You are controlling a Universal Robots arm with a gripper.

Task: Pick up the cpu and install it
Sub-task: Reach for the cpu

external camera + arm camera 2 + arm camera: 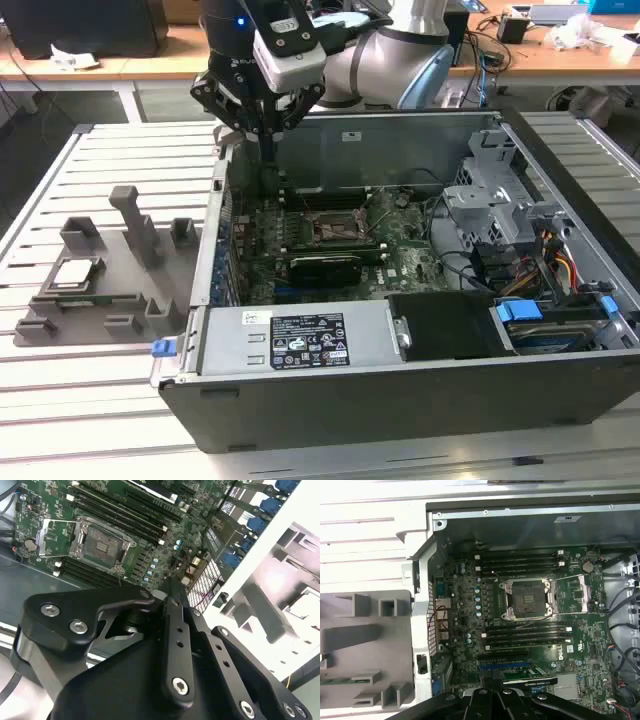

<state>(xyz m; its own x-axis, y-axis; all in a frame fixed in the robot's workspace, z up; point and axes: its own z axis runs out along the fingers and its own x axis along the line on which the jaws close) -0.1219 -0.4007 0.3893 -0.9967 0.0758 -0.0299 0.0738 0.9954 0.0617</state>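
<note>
Here, the tool (267, 148) hovers with fingers pressed together over the open computer case (400, 400); the cpu (75, 272) lies on the grey holder tray (120, 325) nearby.

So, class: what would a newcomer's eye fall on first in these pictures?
The open case stands in the middle of the exterior view, its socket empty. The gripper hangs over the case's far corner on that view's left. The cpu lies on the grey tray outside the case, further left.
</note>
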